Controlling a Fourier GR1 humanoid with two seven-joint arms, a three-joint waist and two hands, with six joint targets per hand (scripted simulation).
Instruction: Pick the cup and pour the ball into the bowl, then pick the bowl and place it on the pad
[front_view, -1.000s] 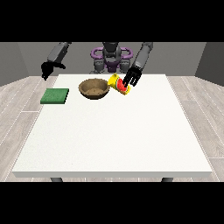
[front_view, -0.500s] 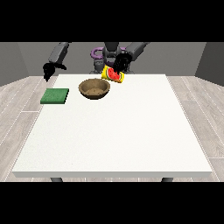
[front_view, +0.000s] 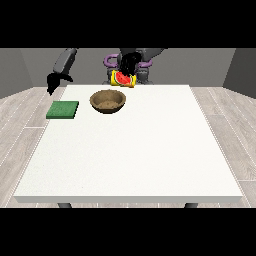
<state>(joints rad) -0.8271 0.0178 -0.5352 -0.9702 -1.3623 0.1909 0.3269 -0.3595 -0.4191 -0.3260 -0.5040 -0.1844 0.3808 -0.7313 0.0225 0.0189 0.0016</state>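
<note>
Front view across the worktop (front_view: 130, 150), as I read it from the operator's station. I have the cup (front_view: 123, 79), yellow with a red watermelon print, lifted off the worktop and held by the hand at the view's right (front_view: 129, 64), whose dark fingers wrap the cup from above. The cup lies tilted well over on its side, raised above and just behind the far right rim of the bowl (front_view: 107, 101), with its lower end turned away from the bowl. The bowl, brown and wooden-looking, stands on the worktop near the far edge. I cannot make out the ball, either in the cup or in the bowl; it is too small to tell.

By my judgement the pick of the cup is done and the pour is in hand, though I cannot confirm that the ball has gone across. Left to do: confirm the pour, put the cup aside, grasp the bowl and set it on the pad (front_view: 63, 109).

The pad, a flat green square, lies near the worktop's left edge, just beside the bowl but apart from it, with nothing on it. The hand at the view's left (front_view: 52, 81) hangs beyond the pad off the worktop's far left corner, holding nothing; whether its fingers are spread or curled I cannot tell.
</note>
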